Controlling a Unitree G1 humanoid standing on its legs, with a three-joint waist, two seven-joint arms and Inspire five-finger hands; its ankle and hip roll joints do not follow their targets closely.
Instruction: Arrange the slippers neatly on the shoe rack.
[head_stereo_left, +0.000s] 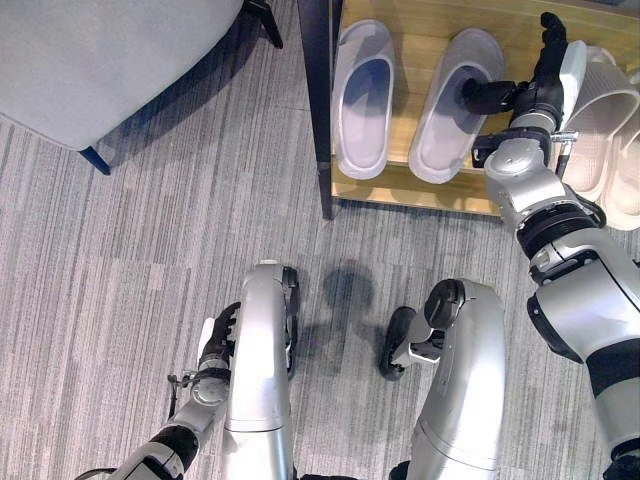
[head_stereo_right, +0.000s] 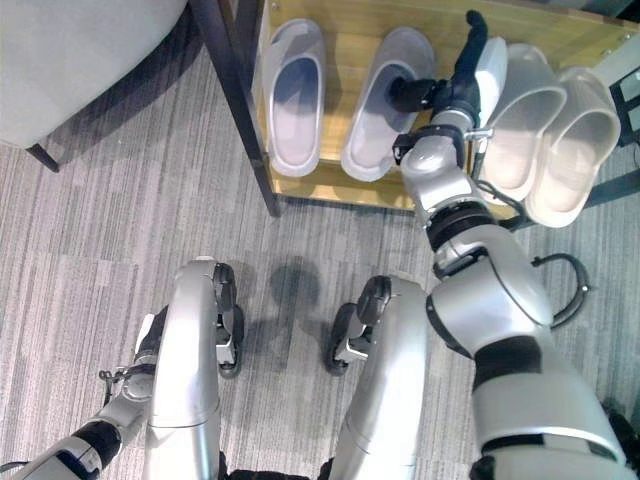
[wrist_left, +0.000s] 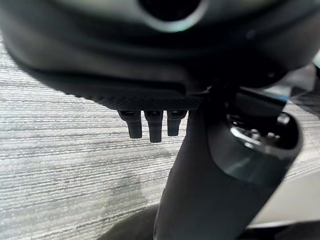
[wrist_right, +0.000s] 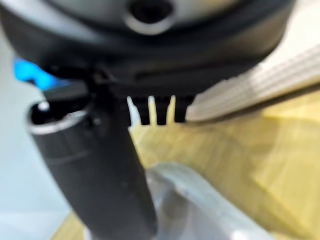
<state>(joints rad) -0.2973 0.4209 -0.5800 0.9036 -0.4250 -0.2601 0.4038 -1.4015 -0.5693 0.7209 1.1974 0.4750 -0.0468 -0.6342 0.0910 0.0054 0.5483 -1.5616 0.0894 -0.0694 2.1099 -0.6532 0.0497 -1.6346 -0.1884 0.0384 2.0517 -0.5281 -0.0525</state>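
Two grey slippers lie side by side, toes away from me, on the wooden shoe rack (head_stereo_left: 410, 186): one on the left (head_stereo_left: 362, 100), one to its right (head_stereo_left: 450, 110). Two beige slippers (head_stereo_right: 520, 120) (head_stereo_right: 575, 145) lie further right on the same shelf. My right hand (head_stereo_left: 545, 75) is over the gap between the right grey slipper and the nearer beige one. Its fingers point straight up the shelf and its thumb (wrist_right: 100, 165) reaches sideways into the grey slipper's opening. My left hand (head_stereo_left: 215, 345) hangs low by my side over the carpet, fingers relaxed.
The rack's black post (head_stereo_left: 318, 100) stands at the shelf's left end. A grey upholstered seat (head_stereo_left: 100, 50) with dark legs is at the far left. Grey striped carpet (head_stereo_left: 120, 260) covers the floor in front of the rack.
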